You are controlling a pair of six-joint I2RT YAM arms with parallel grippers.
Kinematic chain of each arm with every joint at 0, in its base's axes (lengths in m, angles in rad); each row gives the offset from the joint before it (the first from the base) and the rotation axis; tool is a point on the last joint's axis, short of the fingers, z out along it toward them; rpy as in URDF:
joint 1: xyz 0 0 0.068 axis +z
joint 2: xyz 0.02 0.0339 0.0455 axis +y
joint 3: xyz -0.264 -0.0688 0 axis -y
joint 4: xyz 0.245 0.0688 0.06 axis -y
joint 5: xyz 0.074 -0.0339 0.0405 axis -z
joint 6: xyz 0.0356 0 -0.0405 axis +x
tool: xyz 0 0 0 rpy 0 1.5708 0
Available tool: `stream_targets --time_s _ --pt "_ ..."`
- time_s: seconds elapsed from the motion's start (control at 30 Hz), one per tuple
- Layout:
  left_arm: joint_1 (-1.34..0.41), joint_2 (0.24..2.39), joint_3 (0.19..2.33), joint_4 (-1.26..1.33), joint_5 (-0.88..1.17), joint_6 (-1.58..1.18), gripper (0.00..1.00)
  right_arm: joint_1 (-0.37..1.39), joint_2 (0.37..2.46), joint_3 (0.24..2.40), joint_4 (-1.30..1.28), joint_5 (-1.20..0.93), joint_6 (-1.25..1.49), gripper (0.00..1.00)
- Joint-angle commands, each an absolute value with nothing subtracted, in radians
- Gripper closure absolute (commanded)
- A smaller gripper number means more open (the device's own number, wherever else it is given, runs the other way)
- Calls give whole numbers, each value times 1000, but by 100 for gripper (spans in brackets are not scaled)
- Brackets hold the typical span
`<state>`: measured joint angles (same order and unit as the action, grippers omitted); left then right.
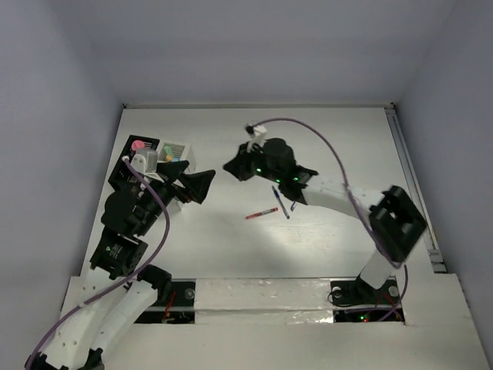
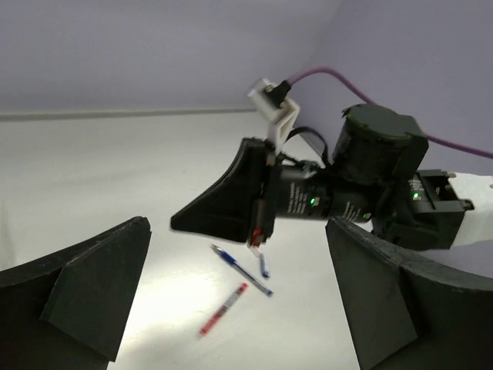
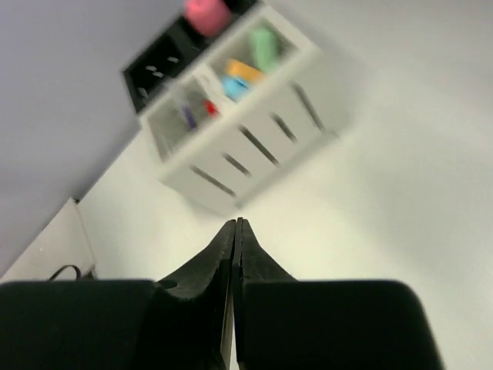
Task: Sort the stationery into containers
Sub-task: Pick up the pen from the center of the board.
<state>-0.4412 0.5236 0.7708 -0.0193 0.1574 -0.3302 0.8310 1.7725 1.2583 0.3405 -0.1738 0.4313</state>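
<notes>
A red pen (image 1: 262, 212) (image 2: 223, 310) and a blue pen (image 1: 280, 202) (image 2: 242, 270) lie on the table, with a short blue piece (image 1: 293, 206) (image 2: 264, 267) beside them. At the far left stand the containers. The black slotted box (image 1: 123, 171) (image 3: 158, 71) holds a pink-topped piece (image 1: 138, 144) (image 3: 206, 14). The white slatted box (image 1: 189, 156) (image 3: 254, 146) holds green (image 3: 264, 46), orange (image 3: 245, 71) and pale blue (image 3: 234, 87) bits. My right gripper (image 1: 228, 166) (image 3: 237, 223) is shut, nothing showing between its tips, and points at the white box. My left gripper (image 1: 200, 173) (image 2: 236, 250) hangs wide open beside the boxes, facing the pens.
The table's raised rail (image 1: 412, 185) runs along the right side. The right arm's purple cable (image 1: 323, 142) loops above the table's middle. Small red and blue bits (image 3: 199, 112) lie in the white box's other compartment. Grey walls close in the back and both sides.
</notes>
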Motion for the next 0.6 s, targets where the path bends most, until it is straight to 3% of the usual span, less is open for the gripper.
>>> stream_targets --time_s 0.0,0.2,0.27,0.37,0.57 --pt "-436 586 703 148 341 -470 1 758 1579 1050 279 -52 471 98" --pt "-486 744 594 412 437 -612 1 712 1379 828 36 54 474 93" --pt "-563 781 591 425 394 -604 1 684 1367 824 -50 55 456 81" --pt "-664 845 601 426 305 -575 1 661 1410 859 -152 77 402 66" --pt "-699 888 580 434 250 -569 5 650 1613 1043 -267 94 313 61"
